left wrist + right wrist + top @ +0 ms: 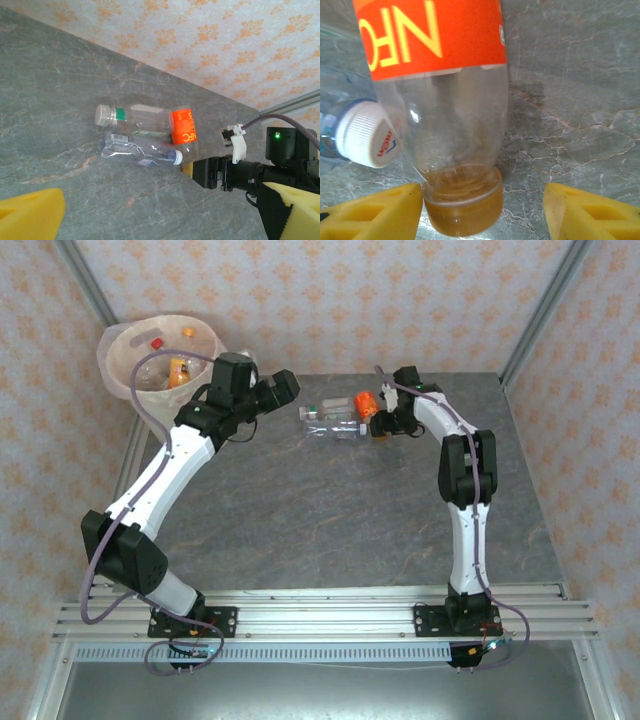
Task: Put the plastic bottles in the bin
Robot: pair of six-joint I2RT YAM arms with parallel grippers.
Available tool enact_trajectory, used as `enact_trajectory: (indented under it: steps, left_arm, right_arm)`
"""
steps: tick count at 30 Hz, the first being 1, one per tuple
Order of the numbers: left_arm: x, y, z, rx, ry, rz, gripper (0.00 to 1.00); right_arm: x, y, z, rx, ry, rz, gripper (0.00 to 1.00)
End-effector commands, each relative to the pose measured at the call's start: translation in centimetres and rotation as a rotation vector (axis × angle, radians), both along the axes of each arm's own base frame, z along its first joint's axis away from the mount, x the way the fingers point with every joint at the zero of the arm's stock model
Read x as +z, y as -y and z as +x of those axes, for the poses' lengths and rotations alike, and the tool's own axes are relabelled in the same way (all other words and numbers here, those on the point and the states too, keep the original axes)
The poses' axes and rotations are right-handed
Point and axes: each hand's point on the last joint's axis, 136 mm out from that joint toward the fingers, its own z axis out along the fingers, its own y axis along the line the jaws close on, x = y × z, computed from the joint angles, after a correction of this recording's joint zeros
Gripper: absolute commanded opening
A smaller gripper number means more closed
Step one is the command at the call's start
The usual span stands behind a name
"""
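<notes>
The orange-label bottle (440,100) is cut off above its label in the right wrist view, and a second bottle (365,132) shows little but its ribbed white cap. Both are thin clear plastic, lying side by side near the middle of the grey marbled tabletop's (300,520) far edge. The right tool (482,192), its arm bent leftward, stands half wide around the orange cap (462,210), one yellow pad (375,215) touching it and the other apart. The left tool (162,210) gapes wide just left of the bottles, and the round bin (112,365) past the far left corner holds indistinct bottles (178,368).

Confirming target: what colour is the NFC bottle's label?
Orange label with yellow lettering; right wrist view best.
</notes>
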Motion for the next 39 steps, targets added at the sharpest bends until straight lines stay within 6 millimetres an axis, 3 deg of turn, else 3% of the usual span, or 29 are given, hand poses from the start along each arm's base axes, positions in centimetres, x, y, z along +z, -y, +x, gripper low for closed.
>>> enact_trajectory:
  steps: [1,7,10,13,17,23,27,31,34,36,39]
  left_arm:
    - [1.6,-0.3,-0.5,0.027,0.047,-0.008,1.0]
    - [0.6,-0.5,-0.7,0.03,0.02,0.011,1.0]
    - [0.0,-0.2,-0.8,0.023,0.008,0.007,1.0]
    - [-0.4,0.5,-0.7,0.0,-0.001,-0.005,1.0]
    - [-0.9,2.5,-0.5,-0.061,-0.004,-0.021,1.0]
    - [-1.2,7.3,-0.1,-0.189,-0.001,-0.065,1.0]
    - [-1.8,9.1,0.3,-0.24,-0.011,-0.098,1.0]
    - [-0.8,11.6,0.2,-0.354,0.015,-0.186,1.0]
    - [0.0,12.9,0.3,-0.412,0.051,-0.253,1.0]
    - [0.1,13.2,0.4,-0.419,0.054,-0.26,1.0]
    - [-1.6,12.6,0.8,-0.37,0.005,-0.198,1.0]
  right_arm:
    - [-0.9,-0.3,-0.2,0.028,-0.04,-0.029,0.64]
    - [-2.5,-1.2,0.1,0.063,-0.067,-0.067,0.62]
    - [-2.3,-1.1,0.5,0.066,-0.061,-0.095,0.55]
    - [-1.3,-0.6,0.5,0.038,-0.032,-0.113,0.47]
    - [1.8,0.5,-0.2,-0.007,0.061,-0.132,0.41]
    - [6.3,0.4,-3.6,-0.043,0.175,-0.045,0.36]
    - [9.1,-2.1,-6.7,0.007,0.224,0.14,0.35]
    - [11.2,-5.8,-10.6,0.163,0.233,0.329,0.35]
    - [11.6,-7.6,-13.1,0.255,0.205,0.407,0.35]
    - [12.0,-8.6,-14.3,0.293,0.179,0.464,0.35]
    - [13.4,-10.3,-16.1,0.379,0.174,0.54,0.35]
